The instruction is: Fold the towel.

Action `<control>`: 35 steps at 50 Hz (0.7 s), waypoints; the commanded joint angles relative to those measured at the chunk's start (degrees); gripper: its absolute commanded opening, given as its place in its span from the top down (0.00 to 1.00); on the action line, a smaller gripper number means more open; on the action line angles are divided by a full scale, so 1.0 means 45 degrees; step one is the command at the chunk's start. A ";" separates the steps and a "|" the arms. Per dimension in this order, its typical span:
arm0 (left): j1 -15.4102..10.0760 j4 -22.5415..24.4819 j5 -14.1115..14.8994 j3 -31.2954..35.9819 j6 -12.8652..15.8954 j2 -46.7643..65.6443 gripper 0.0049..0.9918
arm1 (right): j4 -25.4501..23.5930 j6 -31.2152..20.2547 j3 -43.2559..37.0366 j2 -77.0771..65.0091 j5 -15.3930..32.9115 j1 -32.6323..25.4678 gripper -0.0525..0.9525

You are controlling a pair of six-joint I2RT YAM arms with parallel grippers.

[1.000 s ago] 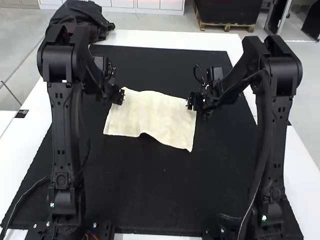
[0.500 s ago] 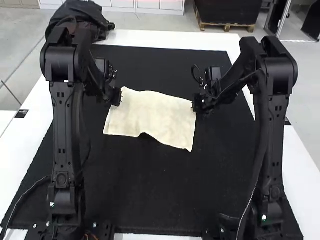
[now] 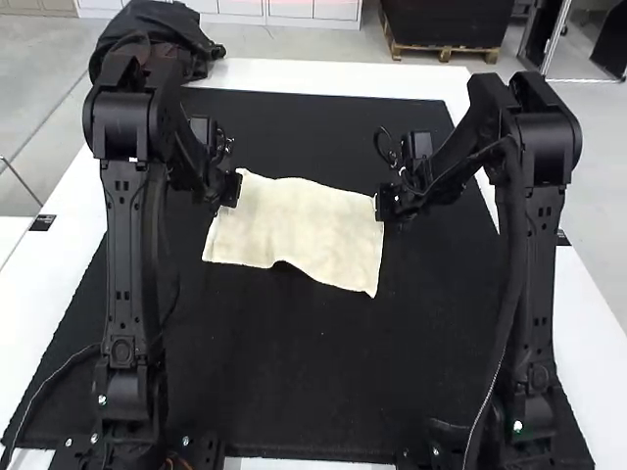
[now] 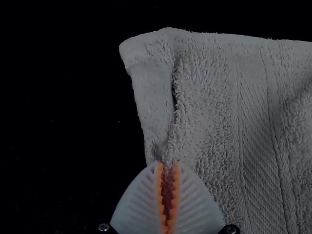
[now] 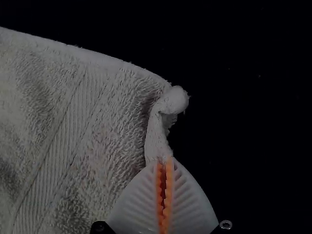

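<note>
Two robot arms, left (image 3: 127,255) and right (image 3: 534,255), stand upright, bent forward and inward over one black mat (image 3: 294,382). The high view shows one cream towel (image 3: 299,230) spread between them, its near edge rippled. Left gripper (image 3: 231,189) and right gripper (image 3: 382,204) each pinch a side edge near a far corner. The wrist views show woven bands and, at the right gripper, a curled corner.
</note>
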 commanded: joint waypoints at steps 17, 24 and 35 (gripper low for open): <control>0.0919 0.0017 -0.0289 0.0523 -0.0003 -0.1167 0.98 | 0.0238 0.0285 -0.1147 -0.2163 -0.0503 -0.0471 0.97; 0.0938 -0.0100 0.0102 0.0464 -0.0120 -0.1675 0.98 | 0.0219 0.0421 -0.1362 -0.2671 -0.0659 -0.0452 0.97; 0.0860 -0.0706 0.0395 0.0405 -0.0316 -0.2398 0.98 | -0.0035 0.0792 -0.1557 -0.3393 -0.1011 -0.0296 0.97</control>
